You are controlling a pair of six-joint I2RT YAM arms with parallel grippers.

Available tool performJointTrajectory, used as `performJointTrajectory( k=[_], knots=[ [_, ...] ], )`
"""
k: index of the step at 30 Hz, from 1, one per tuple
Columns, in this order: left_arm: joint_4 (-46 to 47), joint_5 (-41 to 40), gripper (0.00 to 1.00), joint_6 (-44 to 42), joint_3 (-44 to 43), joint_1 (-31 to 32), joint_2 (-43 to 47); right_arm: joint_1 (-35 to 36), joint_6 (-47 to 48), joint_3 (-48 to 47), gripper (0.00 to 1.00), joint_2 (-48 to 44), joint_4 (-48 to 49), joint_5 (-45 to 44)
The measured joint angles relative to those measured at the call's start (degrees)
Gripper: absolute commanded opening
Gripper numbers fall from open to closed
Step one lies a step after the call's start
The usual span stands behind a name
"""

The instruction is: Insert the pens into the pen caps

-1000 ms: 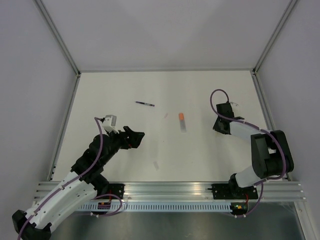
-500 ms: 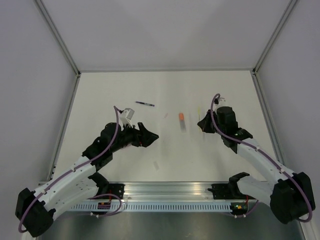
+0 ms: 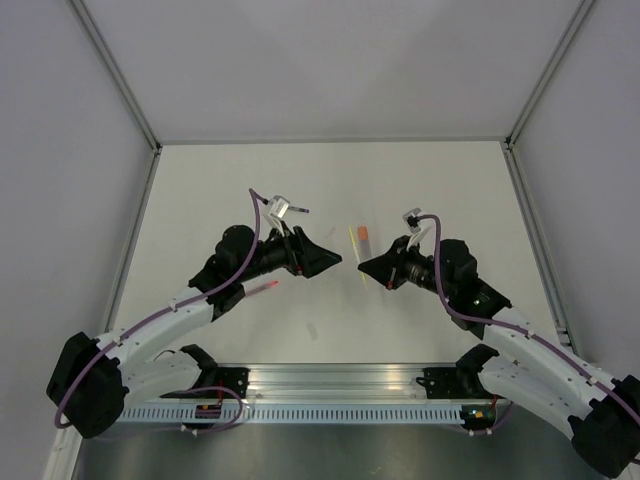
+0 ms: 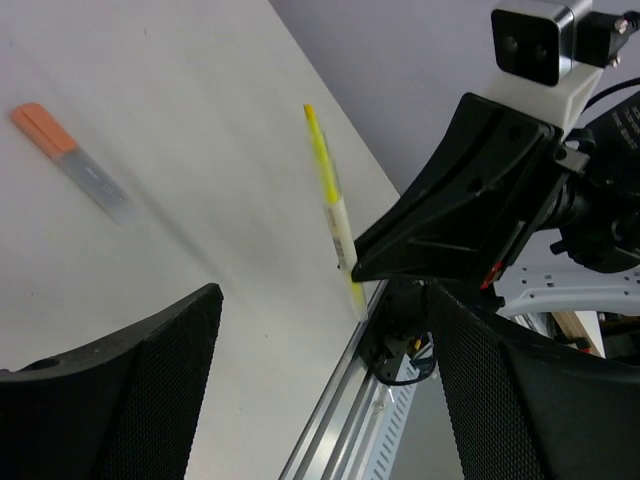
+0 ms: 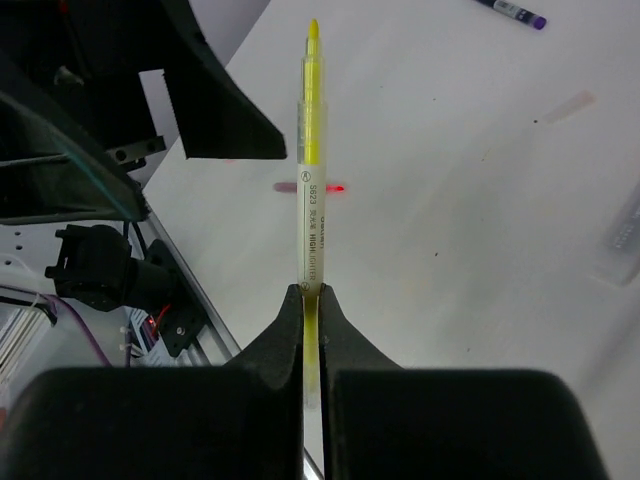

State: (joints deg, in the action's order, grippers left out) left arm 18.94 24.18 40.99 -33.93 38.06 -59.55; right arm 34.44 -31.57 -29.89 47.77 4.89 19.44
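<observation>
My right gripper (image 3: 364, 267) (image 5: 312, 295) is shut on the pale yellow pen (image 3: 355, 243) (image 5: 312, 170) and holds it above the table, tip pointing away from the wrist. My left gripper (image 3: 333, 257) (image 4: 325, 295) is open and empty, facing the right gripper (image 4: 450, 200) a short way off. The yellow pen (image 4: 331, 195) shows between them. An orange-red pen cap (image 3: 364, 232) (image 4: 42, 127) lies on the table with a clear tube joined to it. The red-pink pen (image 3: 262, 290) (image 5: 338, 188) lies below the left arm. The dark purple pen (image 3: 299, 210) (image 5: 515, 10) lies farther back.
Pale, almost clear strips lie on the white table (image 3: 440, 180) at the near middle (image 3: 313, 330) and beside the cap (image 3: 333, 231). The aluminium rail (image 3: 340, 380) runs along the near edge. Grey walls enclose the other three sides.
Both arms have swung in toward the table's middle. The right gripper has carried the yellow pen leftward. The left gripper has moved right, uncovering the red-pink pen.
</observation>
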Motion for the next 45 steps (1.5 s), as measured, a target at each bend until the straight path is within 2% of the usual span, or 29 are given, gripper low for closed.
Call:
performJointTrajectory(
  k=[9, 12, 15, 16, 18, 19, 20, 21, 22, 24, 29, 31, 32, 33, 34, 35, 36, 38, 42, 45],
  knots=[
    [6.9, 1.7, 0.81, 3.5, -2.6, 0.0, -9.4, 3.7, -0.2, 1.0, 0.0, -0.7, 2.1, 0.5],
    [9.7, 2.1, 0.7, 5.1, -2.9, 0.0, -12.2, 3.9, -0.3, 1.6, 0.0, -0.6, 2.4, 0.5],
    [12.5, 3.1, 0.54, 6.6, -3.0, 0.0, -14.7, 4.3, -0.4, 1.7, 0.0, 0.3, 3.0, 0.5],
    [13.2, 3.3, 0.45, 7.2, -3.0, 0.0, -15.4, 4.3, -0.4, 1.7, 0.0, 0.9, 3.3, 0.5],
    [14.6, 4.0, 0.33, 8.2, -3.1, 0.1, -16.6, 4.7, -0.4, 1.7, 0.0, 2.3, 3.8, 0.7],
    [15.3, 4.7, 0.18, 8.8, -3.3, 0.1, -17.2, 4.7, -0.4, 1.7, 0.0, 2.9, 4.0, 0.9],
    [16.0, 5.3, 0.12, 9.4, -3.5, 0.2, -17.7, 4.9, -0.4, 1.7, 0.02, 3.7, 4.1, 1.0],
    [16.5, 5.9, 0.06, 9.7, -3.7, 0.3, -18.2, 5.0, -0.4, 1.7, 0.11, 4.4, 4.3, 1.4],
    [17.0, 6.3, 0.02, 9.8, -3.7, 0.3, -18.6, 5.1, -0.5, 1.7, 0.14, 4.9, 4.5, 1.6],
    [17.1, 6.6, 0.02, 9.9, -3.7, 0.3, -18.8, 5.2, -0.4, 1.7, 0.25, 5.5, 4.8, 1.9],
    [16.7, 7.9, 0.02, 9.9, -4.5, 0.3, -18.8, 5.4, -0.1, 1.7, 0.29, 7.0, 5.1, 3.7],
    [16.1, 8.1, 0.02, 9.9, -5.2, 0.3, -18.8, 5.7, 0.0, 1.7, 0.26, 7.9, 5.3, 4.4],
    [15.8, 8.2, 0.02, 9.8, -5.6, 0.3, -18.8, 5.9, 0.1, 1.7, 0.19, 8.3, 5.4, 4.7],
    [15.4, 8.3, 0.02, 9.4, -5.9, 0.3, -18.8, 6.0, 0.2, 1.7, 0.04, 8.9, 5.5, 5.1],
    [15.2, 8.5, 0.07, 9.2, -6.0, 0.3, -18.8, 6.1, 0.4, 1.7, 0.0, 9.1, 5.6, 5.4],
    [14.8, 8.6, 0.18, 9.0, -6.1, 0.3, -18.8, 6.4, 0.4, 1.7, 0.0, 9.1, 5.6, 5.4],
    [14.4, 8.9, 0.48, 8.8, -6.2, 0.3, -18.8, 6.5, 0.4, 1.7, 0.0, 9.1, 5.5, 5.3],
    [13.4, 8.9, 0.66, 8.3, -6.5, 0.3, -18.7, 6.6, 0.3, 1.7, 0.0, 8.9, 5.1, 4.4],
    [8.5, 6.6, 0.85, 7.9, -6.8, 0.6, -16.7, 6.6, -0.1, 1.5, 0.0, 7.5, 2.6, -1.4],
    [2.1, 1.3, 0.91, 8.1, -6.9, 0.7, -12.1, 6.5, -0.2, -1.7, 0.0, 7.6, -3.0, -8.2]
  ],
)
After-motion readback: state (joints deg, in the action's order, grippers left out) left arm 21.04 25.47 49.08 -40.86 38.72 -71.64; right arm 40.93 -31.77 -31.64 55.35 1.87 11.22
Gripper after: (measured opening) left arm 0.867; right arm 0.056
